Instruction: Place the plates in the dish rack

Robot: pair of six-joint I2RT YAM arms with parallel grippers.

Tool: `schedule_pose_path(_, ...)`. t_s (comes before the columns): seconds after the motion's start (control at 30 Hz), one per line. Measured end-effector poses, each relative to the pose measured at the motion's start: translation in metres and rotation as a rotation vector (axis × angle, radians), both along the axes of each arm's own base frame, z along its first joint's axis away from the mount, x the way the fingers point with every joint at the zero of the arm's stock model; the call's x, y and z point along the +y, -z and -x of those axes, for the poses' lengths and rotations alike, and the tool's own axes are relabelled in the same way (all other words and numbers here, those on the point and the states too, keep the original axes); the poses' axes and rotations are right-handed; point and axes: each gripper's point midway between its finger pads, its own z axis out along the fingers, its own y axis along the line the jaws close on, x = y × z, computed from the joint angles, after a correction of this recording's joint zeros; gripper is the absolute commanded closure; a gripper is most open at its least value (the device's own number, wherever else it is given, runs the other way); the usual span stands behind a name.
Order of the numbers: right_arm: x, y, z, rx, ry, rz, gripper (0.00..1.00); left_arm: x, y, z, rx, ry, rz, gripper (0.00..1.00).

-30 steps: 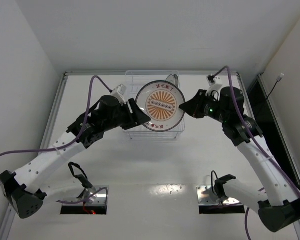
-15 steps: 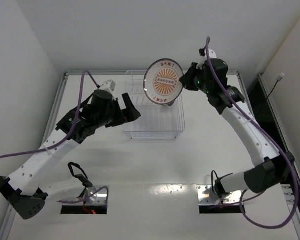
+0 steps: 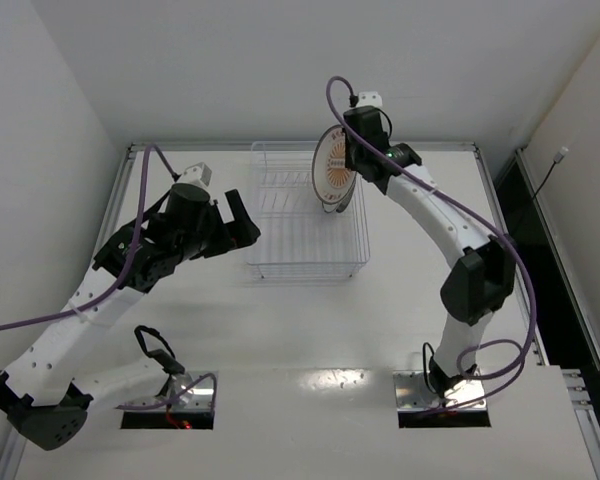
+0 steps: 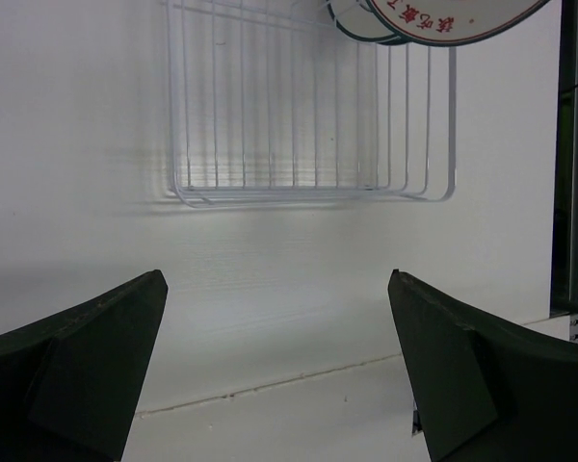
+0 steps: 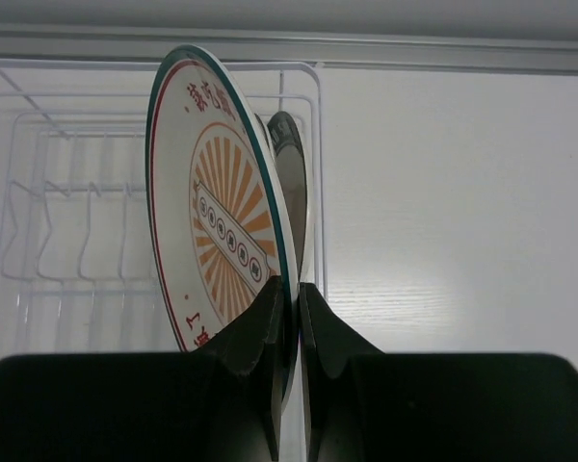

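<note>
Because a plate must stand on its edge to slip between the thin ribs of the dish rack (image 3: 265, 268), the right gripper (image 5: 291, 289) holds the orange sunburst plate (image 5: 222, 231) upright, with its picture side facing left; the two fingers are pinched tight on the plate's rim, one on each side, and the rest of the plate sticks out in front of them; from above, the plate hangs over the far right part of the rack, with the gripper right beside it on the right; I cannot tell if its bottom edge touches the ribs yet; a second plate (image 5: 287, 173) stands on edge just behind it on the right, and it looks to be in the rack already, so I think the sunburst plate is lined up for the slot next to it; the left gripper (image 3: 245, 220) waits just beside the rack's left side, above the table (image 3: 380, 320); its fingers are spread wide and hold nothing, likely so it is out of the way.
</note>
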Motion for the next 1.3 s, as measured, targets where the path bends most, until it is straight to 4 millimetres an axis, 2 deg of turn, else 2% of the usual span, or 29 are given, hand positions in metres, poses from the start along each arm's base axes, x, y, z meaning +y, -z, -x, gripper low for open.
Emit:
schedule_pose_path(0.2, 0.009, 0.007, -0.018, 0.009, 0.045, 0.085, 1.0, 0.003, 0.002, 0.001, 0.007, -0.005, -0.012, 0.0)
schedule_pose_path(0.5, -0.005, 0.008, -0.017, 0.007, 0.119, 0.15, 1.0, 0.006, 0.004, 0.004, 0.016, -0.009, -0.019, 0.0)
schedule_pose_path(0.83, -0.006, 0.002, -0.02, -0.005, 0.128, 0.169, 1.0, 0.006, 0.007, 0.005, 0.022, -0.006, -0.02, 0.0)
schedule_pose_path(0.97, 0.003, 0.007, -0.031, -0.008, 0.131, 0.189, 1.0, 0.007, 0.007, 0.005, 0.023, -0.009, -0.02, 0.0)
schedule_pose_path(1.17, 0.036, 0.047, -0.029, 0.03, 0.112, 0.262, 1.0, 0.007, 0.007, 0.004, 0.024, -0.012, -0.019, 0.0)
schedule_pose_path(1.23, 0.046, 0.05, -0.028, 0.025, 0.103, 0.271, 1.0, 0.007, 0.008, 0.005, 0.025, -0.012, -0.02, 0.0)
schedule_pose_path(1.3, 0.052, 0.051, -0.026, 0.026, 0.095, 0.276, 0.95, 0.008, 0.008, 0.005, 0.028, -0.011, -0.021, 0.0)
